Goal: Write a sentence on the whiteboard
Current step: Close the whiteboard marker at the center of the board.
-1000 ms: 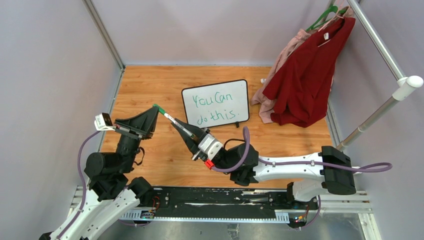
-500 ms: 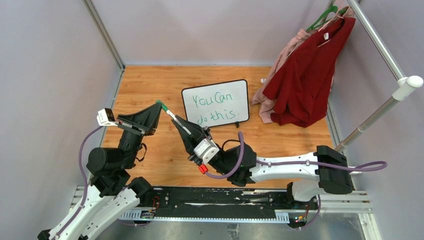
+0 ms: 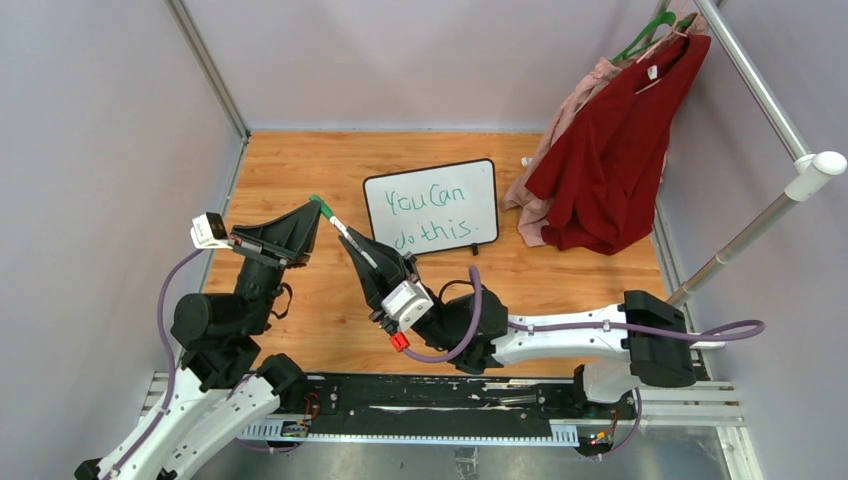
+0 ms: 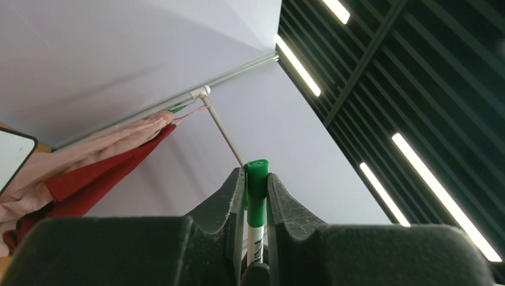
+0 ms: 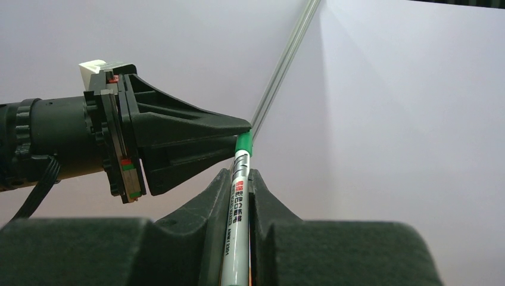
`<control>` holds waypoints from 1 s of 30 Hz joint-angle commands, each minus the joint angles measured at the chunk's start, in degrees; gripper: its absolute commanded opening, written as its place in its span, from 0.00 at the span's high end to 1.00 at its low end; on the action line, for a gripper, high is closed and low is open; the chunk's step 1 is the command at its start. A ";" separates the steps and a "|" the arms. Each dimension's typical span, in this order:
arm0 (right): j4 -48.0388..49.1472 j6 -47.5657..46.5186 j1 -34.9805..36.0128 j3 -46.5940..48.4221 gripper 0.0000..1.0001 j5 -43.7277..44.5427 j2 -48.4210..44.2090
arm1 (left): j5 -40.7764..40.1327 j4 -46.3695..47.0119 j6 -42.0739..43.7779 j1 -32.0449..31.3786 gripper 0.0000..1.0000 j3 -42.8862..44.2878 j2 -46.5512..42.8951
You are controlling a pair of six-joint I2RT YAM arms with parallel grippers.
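The whiteboard (image 3: 432, 207) stood tilted back on the wooden table (image 3: 290, 170), and the sentence (image 3: 425, 218), "You Can do this", ran in green across two lines of it. By my reckoning the writing was done and only the pen needed closing.

Both my pincers met just off the whiteboard's near-left corner, apart from its frame. My right pincer (image 3: 356, 243) was clamped nearly closed on the white barrel of the marker (image 5: 237, 208), which ran up between the fingers and out beyond the tips. My left pincer (image 3: 315, 210) was pinched nearly closed on the green cap (image 4: 256, 190) at the marker's far end. I could not tell whether the cap was fully seated.

I judged the marker light and stiff, with a smooth plastic barrel that would swivel or slip in a two-finger hold if pushed sideways. So I judged that mid-barrel was the place to grip it, and that any force on the cap should go straight along its length. The cap was short and round, likely a friction fit, and easy to lose if squeezed near its edge.

The whiteboard looked light as well, so a nudge could slide or tip it. Its face was glossy and fresh ink would smear, so the black frame was the place to take it. A red garment (image 3: 610, 150) hung to the right of the whiteboard.
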 commanded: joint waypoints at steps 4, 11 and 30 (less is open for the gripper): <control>0.73 -1.41 0.36 4.54 1.00 -1.57 3.14 | 12.96 -3.80 -0.77 -1.84 1.00 -1.08 1.60; 0.97 -1.70 -0.11 6.84 1.00 -1.84 5.48 | 12.14 -3.71 -0.41 -5.62 1.00 -2.07 2.49; -1.11 0.40 0.62 2.46 1.00 -5.57 -0.05 | -0.68 -8.43 7.53 -6.81 0.54 1.18 -3.89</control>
